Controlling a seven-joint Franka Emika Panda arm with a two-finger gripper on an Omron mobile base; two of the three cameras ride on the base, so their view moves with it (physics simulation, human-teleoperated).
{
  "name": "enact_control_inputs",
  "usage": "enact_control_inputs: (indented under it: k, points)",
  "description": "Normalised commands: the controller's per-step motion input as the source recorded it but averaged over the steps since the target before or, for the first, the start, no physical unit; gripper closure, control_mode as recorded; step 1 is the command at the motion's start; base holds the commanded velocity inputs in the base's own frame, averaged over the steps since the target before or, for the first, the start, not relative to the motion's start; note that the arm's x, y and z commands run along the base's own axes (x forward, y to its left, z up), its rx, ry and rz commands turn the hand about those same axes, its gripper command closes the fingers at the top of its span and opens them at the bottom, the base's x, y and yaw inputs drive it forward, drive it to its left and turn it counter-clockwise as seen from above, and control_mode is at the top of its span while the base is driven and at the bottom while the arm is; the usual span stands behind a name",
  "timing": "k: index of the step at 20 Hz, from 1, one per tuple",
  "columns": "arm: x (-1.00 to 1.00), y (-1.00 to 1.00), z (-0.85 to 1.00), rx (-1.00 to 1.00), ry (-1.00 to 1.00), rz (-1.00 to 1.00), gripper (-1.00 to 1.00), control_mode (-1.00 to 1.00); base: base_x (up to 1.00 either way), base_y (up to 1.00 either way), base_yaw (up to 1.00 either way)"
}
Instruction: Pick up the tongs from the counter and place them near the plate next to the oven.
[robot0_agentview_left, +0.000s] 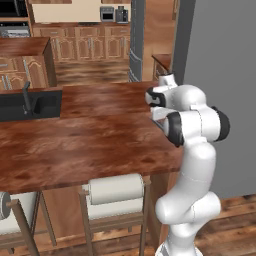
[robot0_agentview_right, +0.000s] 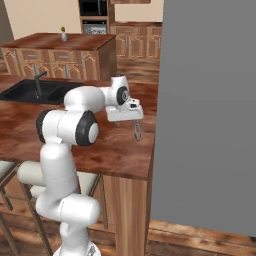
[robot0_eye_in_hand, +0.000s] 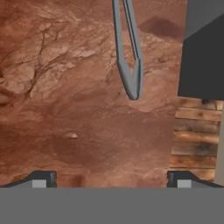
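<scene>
Spanning most of the room's middle, the counter (robot0_agentview_left: 90, 140) is a broad slab of dark reddish-brown wood grain on wooden cabinets. A tall flat grey panel (robot0_agentview_right: 207, 110) rises at its right end, hard against the counter's edge. Set into the far left part of the top is a black sink (robot0_agentview_left: 30, 104) with a dark faucet (robot0_agentview_left: 26, 97). Two stools (robot0_agentview_left: 116, 197) with pale cushioned backs stand tucked under the near edge. The white arm (robot0_agentview_right: 67, 150) bends over the right end of the counter. Its gripper (robot0_eye_in_hand: 111, 177) hangs above the wood, pincer spread wide with nothing between the tips. The tongs (robot0_eye_in_hand: 128, 52), slim and grey, lie flat on the counter near the grey panel, their joined end pointing toward the gripper, just ahead of it and untouched.
</scene>
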Motion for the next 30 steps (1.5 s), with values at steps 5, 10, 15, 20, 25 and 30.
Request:
enact_control_inputs:
  k: [5, 10, 15, 20, 25, 30]
  points:
    - [0.35, -0.05, -0.13, 0.00, 0.00, 0.02, -1.00, -1.00, 0.00, 0.00, 0.00]
    - [0.27, -0.09, -0.16, 0.00, 0.01, 0.01, -1.00, -1.00, 0.00, 0.00, 0.00]
    - [0.24, -0.10, -0.11, 0.01, 0.01, 0.00, -1.00, -1.00, 0.00, 0.00, 0.00]
    - [0.24, -0.08, -0.14, 0.03, 0.03, 0.00, -1.00, -1.00, 0.00, 0.00, 0.00]
    - [0.30, -0.09, -0.18, 0.02, 0.02, 0.00, -1.00, -1.00, 0.00, 0.00, 0.00]
    - [0.32, -0.09, -0.23, 0.01, 0.02, 0.00, -1.00, -1.00, 0.00, 0.00, 0.00]
